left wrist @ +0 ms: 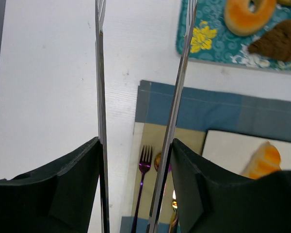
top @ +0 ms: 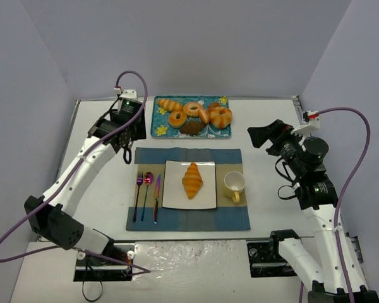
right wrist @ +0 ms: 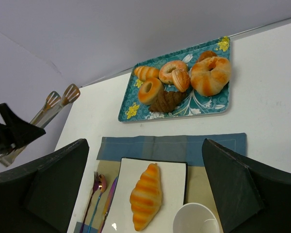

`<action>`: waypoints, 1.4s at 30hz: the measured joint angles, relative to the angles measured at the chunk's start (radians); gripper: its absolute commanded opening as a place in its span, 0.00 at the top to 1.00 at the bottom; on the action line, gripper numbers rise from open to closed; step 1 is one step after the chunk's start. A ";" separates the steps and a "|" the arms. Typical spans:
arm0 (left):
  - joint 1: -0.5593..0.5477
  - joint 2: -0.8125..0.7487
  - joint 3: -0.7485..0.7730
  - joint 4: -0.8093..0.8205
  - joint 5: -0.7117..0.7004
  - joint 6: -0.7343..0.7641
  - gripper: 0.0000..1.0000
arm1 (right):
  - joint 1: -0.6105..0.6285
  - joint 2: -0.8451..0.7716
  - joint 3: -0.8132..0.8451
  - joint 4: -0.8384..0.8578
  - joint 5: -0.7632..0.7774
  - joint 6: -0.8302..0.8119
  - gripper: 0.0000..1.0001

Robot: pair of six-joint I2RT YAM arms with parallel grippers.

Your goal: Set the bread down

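a: looking at the bread [top: 192, 180], where did it lie?
b: on the white plate [top: 174, 199], so placing seemed done. left gripper [left wrist: 136, 145] grasped the tongs [left wrist: 181, 77], tips apart, empty; right gripper [right wrist: 145, 144] stood released. next, i think: retreat carefully.

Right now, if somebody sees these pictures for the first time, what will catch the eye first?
The golden croissant lies alone on the white square plate, in the middle of the blue placemat. Behind it, a teal tray is crowded with donuts. The left claw holds long metal tongs near the tray's left end.
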State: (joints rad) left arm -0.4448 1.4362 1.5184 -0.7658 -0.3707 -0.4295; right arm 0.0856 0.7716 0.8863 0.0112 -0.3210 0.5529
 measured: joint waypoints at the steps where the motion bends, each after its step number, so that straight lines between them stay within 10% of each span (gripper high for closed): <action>1: 0.035 0.023 0.001 0.017 0.005 0.006 0.49 | 0.000 0.004 0.003 0.003 -0.002 0.000 0.00; 18: 0.428 0.429 0.012 0.270 0.137 0.044 0.37 | 0.000 0.020 0.005 0.032 -0.009 0.005 0.00; 42: 0.510 0.613 0.032 0.279 0.348 0.014 0.29 | 0.000 0.016 -0.024 0.037 -0.010 0.008 0.00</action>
State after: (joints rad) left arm 0.0654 2.0487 1.5501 -0.4864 -0.0230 -0.4153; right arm 0.0856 0.7872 0.8618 0.0486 -0.3305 0.5610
